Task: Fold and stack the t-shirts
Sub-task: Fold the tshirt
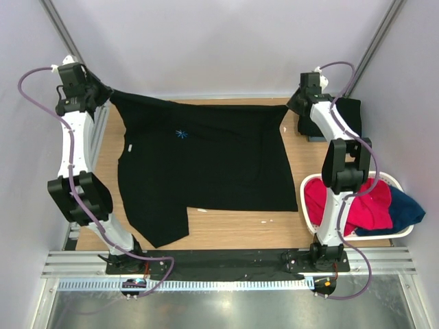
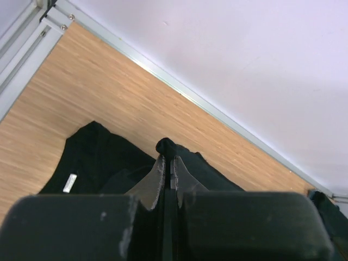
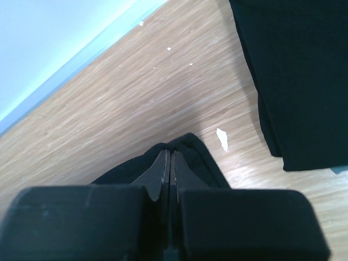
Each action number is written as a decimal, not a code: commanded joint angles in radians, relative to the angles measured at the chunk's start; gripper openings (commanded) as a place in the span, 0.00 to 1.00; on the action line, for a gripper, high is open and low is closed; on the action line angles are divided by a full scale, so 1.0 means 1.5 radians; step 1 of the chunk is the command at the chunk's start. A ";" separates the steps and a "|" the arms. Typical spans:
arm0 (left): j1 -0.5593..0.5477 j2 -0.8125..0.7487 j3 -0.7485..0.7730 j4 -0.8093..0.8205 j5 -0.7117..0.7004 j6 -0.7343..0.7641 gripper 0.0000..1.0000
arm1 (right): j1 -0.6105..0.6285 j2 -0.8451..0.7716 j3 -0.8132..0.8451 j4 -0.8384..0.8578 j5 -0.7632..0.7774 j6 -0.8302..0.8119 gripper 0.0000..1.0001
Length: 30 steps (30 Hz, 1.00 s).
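Left claw and right claw pinch the black cloth t-shirt by its far corners, apparently to spread it flat for folding.

A light wooden tabletop is enclosed on three sides by plain, pale lilac-white walls. Slanted grey metal posts are seen in the far corners. The near edge is bordered by ribbed aluminium rails, beyond which a brushed metal sheet is laid. Soft, even light is cast throughout.
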 commanded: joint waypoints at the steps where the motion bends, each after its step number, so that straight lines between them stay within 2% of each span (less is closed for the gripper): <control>1: -0.004 0.034 0.064 0.028 0.006 0.044 0.00 | -0.015 0.027 0.068 -0.003 -0.006 -0.024 0.01; 6: -0.005 0.078 0.139 0.029 0.012 0.091 0.00 | -0.024 0.060 0.128 -0.014 -0.015 -0.037 0.01; 12: -0.023 0.109 0.181 0.027 0.035 0.177 0.00 | -0.026 0.119 0.233 -0.039 -0.014 -0.090 0.01; 18: -0.046 0.142 0.241 0.008 0.003 0.232 0.00 | -0.028 0.170 0.307 -0.035 -0.010 -0.128 0.01; 24: -0.056 0.162 0.271 -0.012 -0.022 0.291 0.00 | -0.028 0.193 0.320 -0.045 -0.020 -0.141 0.01; 30: -0.058 0.126 0.249 -0.049 0.003 0.335 0.00 | -0.028 0.163 0.272 -0.044 -0.030 -0.142 0.01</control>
